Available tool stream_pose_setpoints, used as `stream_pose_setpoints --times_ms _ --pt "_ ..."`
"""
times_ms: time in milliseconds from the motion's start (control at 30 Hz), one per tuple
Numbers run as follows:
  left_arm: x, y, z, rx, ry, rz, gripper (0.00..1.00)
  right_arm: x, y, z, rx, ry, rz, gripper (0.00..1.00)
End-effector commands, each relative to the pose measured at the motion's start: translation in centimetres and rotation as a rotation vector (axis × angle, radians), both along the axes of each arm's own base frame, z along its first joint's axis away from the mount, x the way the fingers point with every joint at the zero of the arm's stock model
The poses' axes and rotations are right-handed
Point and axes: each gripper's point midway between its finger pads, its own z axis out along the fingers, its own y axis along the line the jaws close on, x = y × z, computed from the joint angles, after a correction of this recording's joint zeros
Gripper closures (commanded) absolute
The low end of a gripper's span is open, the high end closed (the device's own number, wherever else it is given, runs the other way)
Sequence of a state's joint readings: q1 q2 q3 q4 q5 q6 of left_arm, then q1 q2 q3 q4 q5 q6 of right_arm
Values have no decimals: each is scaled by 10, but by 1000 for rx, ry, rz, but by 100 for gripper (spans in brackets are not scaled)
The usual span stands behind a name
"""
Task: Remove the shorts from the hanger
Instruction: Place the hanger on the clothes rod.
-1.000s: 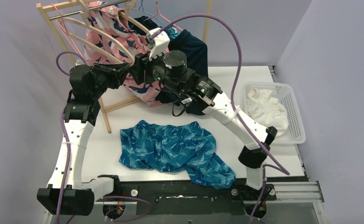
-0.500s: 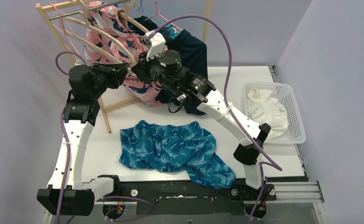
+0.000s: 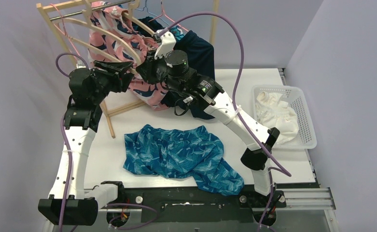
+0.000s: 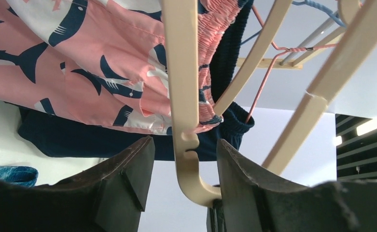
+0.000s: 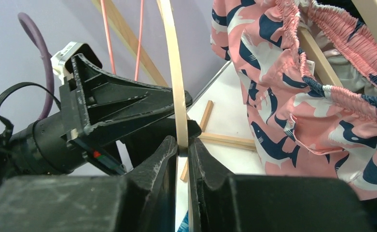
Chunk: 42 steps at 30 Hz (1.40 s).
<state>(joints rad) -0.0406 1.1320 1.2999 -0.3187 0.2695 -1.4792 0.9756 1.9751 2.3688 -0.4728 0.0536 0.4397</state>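
Pink shorts with navy sharks hang on a beige hanger at the wooden rack. They also show in the left wrist view and the right wrist view. My right gripper is shut on the thin hanger arm; in its wrist view its jaws pinch it. My left gripper is open, and the notched hanger end stands between its jaws. Dark navy shorts hang behind, with a teal pair above them.
Blue wave-patterned shorts lie spread on the table in front. White shorts lie in a white basket at the right. The wooden rack leans at the back left with more beige and pink wire hangers.
My left gripper has hardly moved, and now stands open. My right gripper has closed on the hanger.
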Motion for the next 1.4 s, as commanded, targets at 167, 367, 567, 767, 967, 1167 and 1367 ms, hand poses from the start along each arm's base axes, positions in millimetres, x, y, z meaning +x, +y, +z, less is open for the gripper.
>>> stream_pose_setpoints --times_ms 167,367,567,767,967,1167,1367 --pt "-18 9 32 51 -115 32 49 5 -3 38 126 -18 1 82" --pt "-20 7 26 17 -105 24 48 3 -3 39 132 -12 15 76" --pt "-23 6 25 10 -112 17 48 -1 -2 37 137 -8 37 67" --pt "-40 -2 34 6 -181 -25 44 -7 -2 36 140 -9 61 54" --pt "-65 -1 41 73 -248 -23 37 -13 -21 44 132 -37 34 46" --pt "-91 9 37 189 -269 26 31 -23 -50 43 117 -71 -11 35" --pt "-113 6 36 322 -315 -18 31 -33 -68 12 47 -46 -28 34"
